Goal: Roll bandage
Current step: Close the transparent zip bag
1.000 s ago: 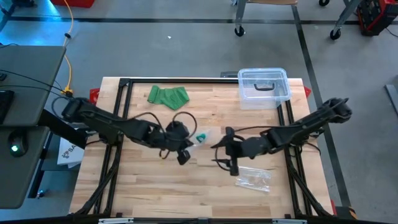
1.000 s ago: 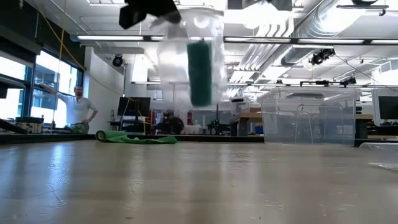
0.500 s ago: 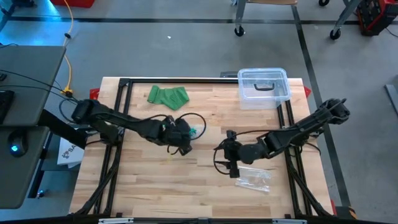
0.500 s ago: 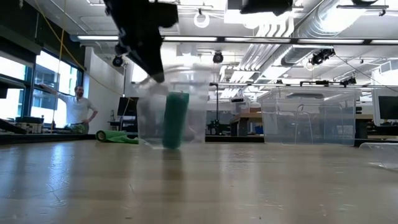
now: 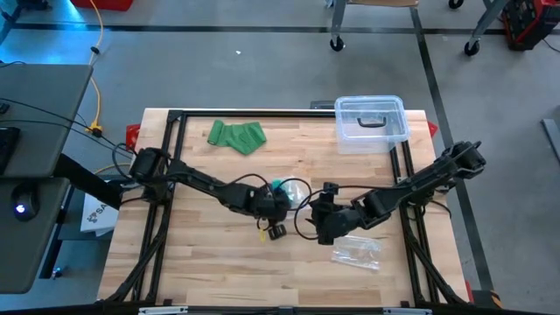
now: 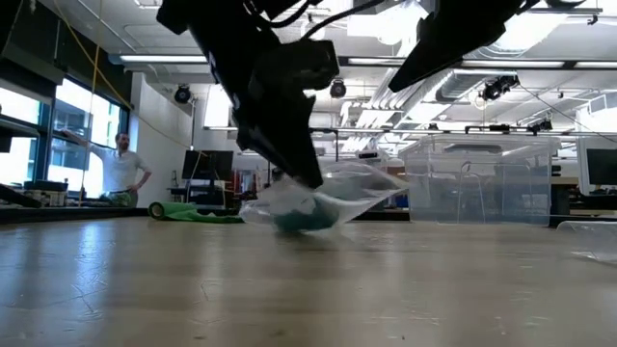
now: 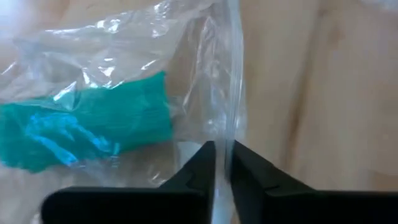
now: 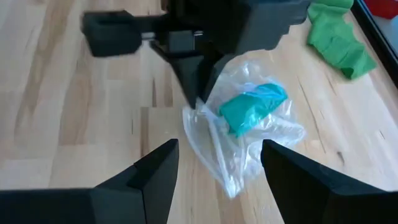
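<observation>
Left gripper (image 7: 219, 163) pinches bag (image 7: 205, 74) edge on table (image 5: 201, 254), teal roll (image 7: 87, 127) inside; right gripper (image 8: 214, 165) open, empty, just beside.

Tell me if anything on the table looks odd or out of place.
The teal bandage roll is sealed inside a clear plastic bag lying mid-table, pinched at its edge by the left gripper. The loose green bandage lies crumpled near the far edge.

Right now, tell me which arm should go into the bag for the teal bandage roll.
The right, probably. The left gripper is pinching the clear bag's edge, so it is occupied. The right gripper is open, empty, and faces the teal bandage roll inside the bag on the table.
</observation>
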{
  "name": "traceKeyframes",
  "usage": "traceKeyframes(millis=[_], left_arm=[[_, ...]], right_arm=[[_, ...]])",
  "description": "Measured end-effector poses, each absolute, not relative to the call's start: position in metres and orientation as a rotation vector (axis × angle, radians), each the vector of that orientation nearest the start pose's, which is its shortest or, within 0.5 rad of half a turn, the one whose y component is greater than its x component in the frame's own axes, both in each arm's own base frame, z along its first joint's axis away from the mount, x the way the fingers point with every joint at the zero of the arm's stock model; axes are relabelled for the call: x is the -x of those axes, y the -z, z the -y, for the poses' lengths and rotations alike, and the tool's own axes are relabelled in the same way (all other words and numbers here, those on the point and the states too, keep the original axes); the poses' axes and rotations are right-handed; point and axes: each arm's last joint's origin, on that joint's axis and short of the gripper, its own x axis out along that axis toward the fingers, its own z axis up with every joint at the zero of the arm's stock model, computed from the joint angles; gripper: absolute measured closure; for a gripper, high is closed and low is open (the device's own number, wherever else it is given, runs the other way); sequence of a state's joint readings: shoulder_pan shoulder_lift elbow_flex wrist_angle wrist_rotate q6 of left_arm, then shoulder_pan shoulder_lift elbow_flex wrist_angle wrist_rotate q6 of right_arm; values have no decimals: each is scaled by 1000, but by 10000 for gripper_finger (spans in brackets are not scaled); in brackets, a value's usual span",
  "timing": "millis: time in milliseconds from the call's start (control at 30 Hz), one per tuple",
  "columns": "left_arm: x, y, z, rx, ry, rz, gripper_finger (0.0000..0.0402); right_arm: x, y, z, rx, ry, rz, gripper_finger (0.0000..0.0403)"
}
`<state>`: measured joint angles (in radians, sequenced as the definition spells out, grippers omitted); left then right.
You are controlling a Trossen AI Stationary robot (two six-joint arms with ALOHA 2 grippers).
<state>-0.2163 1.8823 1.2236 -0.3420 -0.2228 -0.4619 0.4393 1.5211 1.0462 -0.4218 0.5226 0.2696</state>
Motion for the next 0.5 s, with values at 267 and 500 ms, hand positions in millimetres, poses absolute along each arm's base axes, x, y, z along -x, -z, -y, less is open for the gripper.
traceKeyframes(millis=[267, 500], left_arm=[[-378, -171, 64, 250, -60, -1006, 220], [-356, -161, 97, -106, 52, -1169, 176]], right_arm=[[-287, -236, -119, 157, 183, -773, 181], [-286, -235, -119, 144, 190, -778, 181]])
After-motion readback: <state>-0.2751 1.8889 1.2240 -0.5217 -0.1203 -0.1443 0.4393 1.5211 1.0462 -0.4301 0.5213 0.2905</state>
